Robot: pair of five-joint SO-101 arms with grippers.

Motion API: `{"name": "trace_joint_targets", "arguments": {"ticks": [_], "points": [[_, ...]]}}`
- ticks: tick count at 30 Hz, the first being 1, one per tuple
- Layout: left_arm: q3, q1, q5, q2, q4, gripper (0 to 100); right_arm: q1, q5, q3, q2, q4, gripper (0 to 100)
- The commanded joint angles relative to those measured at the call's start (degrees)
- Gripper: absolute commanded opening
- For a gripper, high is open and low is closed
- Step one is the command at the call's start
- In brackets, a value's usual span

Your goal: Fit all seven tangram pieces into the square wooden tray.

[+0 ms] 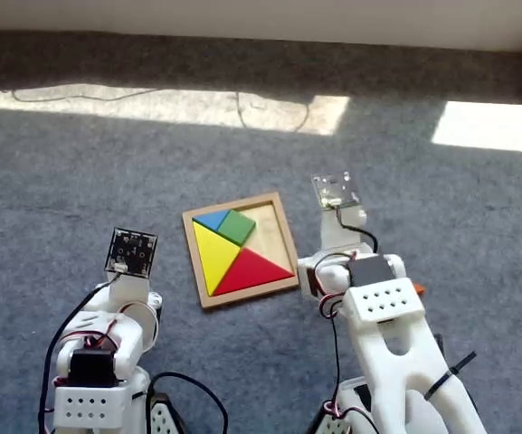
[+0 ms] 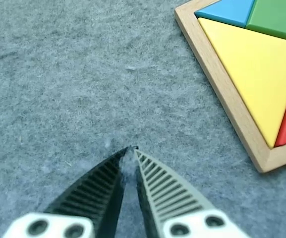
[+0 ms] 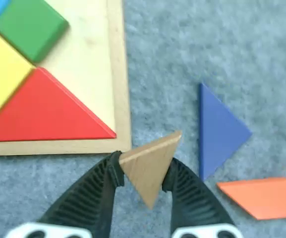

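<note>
The square wooden tray [image 1: 283, 237] lies on the grey carpet between the arms. It holds a light blue triangle [image 1: 212, 220], a green square [image 1: 236, 226], a big yellow triangle [image 1: 213, 258] and a big red triangle [image 1: 253, 269]. My right gripper [image 3: 145, 166] is shut on a plain wooden triangle [image 3: 150, 163], just off the tray's near right corner [image 3: 125, 146]. Beside it on the carpet lie a dark blue triangle [image 3: 219, 131] and an orange parallelogram [image 3: 264, 196]. My left gripper [image 2: 131, 148] is shut and holds nothing, its tips on the carpet left of the tray [image 2: 222, 84].
Part of the tray floor [image 3: 83, 59] beside the green square is bare wood. A thin cable [image 1: 242, 108] crosses the sunlit strip of carpet at the back. Black cables [image 1: 188, 384] trail near the arm bases.
</note>
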Motion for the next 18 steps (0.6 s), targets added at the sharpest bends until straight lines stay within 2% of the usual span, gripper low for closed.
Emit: {"name": "trace_joint_targets", "arguments": {"ticks": [1, 8, 18], "points": [[1.2, -0.6, -0.2, -2.3, -0.1, 1, -3.8, 3.1, -7.5, -1.8, 0.0, 4.6], [1.2, -0.5, -0.2, -2.3, -0.1, 1, -11.4, 5.1, -12.9, 1.1, 0.0, 4.6], [1.2, -0.6, -0.2, -2.3, -0.1, 1, -11.6, 5.1, -29.9, 28.3, 0.0, 4.6]]}}
